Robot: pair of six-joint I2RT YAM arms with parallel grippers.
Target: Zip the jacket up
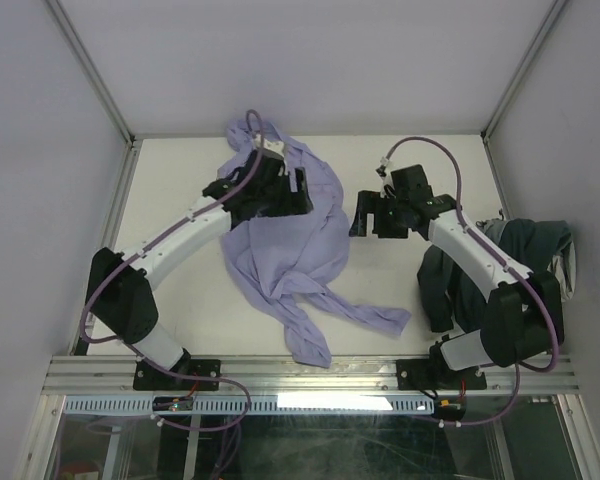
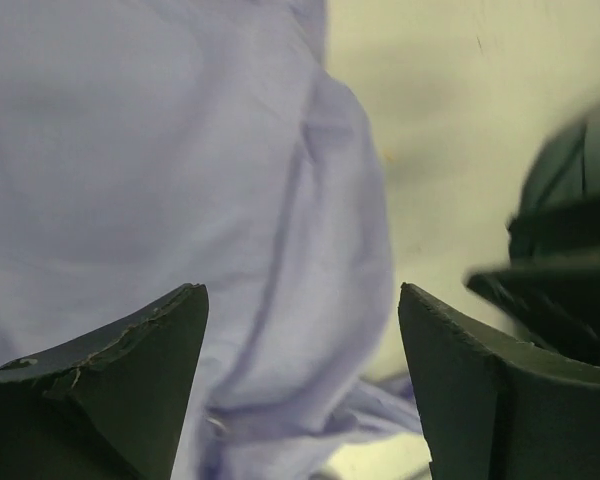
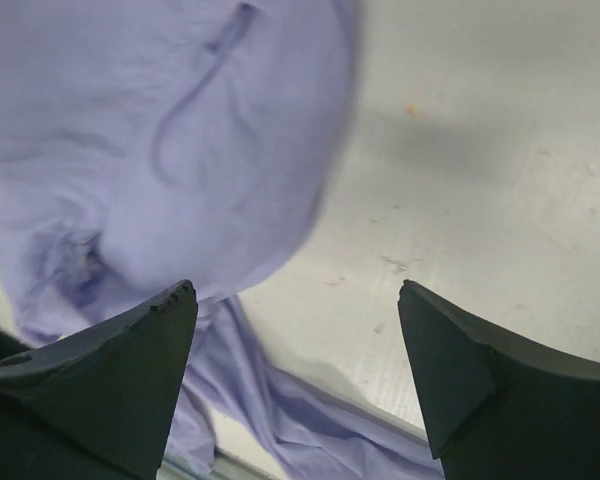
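Observation:
The lavender jacket (image 1: 300,250) lies crumpled in the middle of the table, with a sleeve trailing toward the front edge. My left gripper (image 1: 302,192) hovers open over the jacket's upper part. In the left wrist view the jacket (image 2: 160,150) fills the space under the open, empty gripper (image 2: 300,292). My right gripper (image 1: 365,215) is open and empty just right of the jacket, over bare table. In the right wrist view the jacket (image 3: 160,130) lies at the upper left and its edge passes under the left finger, while the gripper (image 3: 295,290) is mostly over table. No zipper is clearly visible.
A dark grey-green bunched garment (image 1: 510,260) lies at the right edge by the right arm. White walls with metal posts enclose the table (image 1: 420,170) on three sides. The right gripper shows as a dark shape in the left wrist view (image 2: 570,250).

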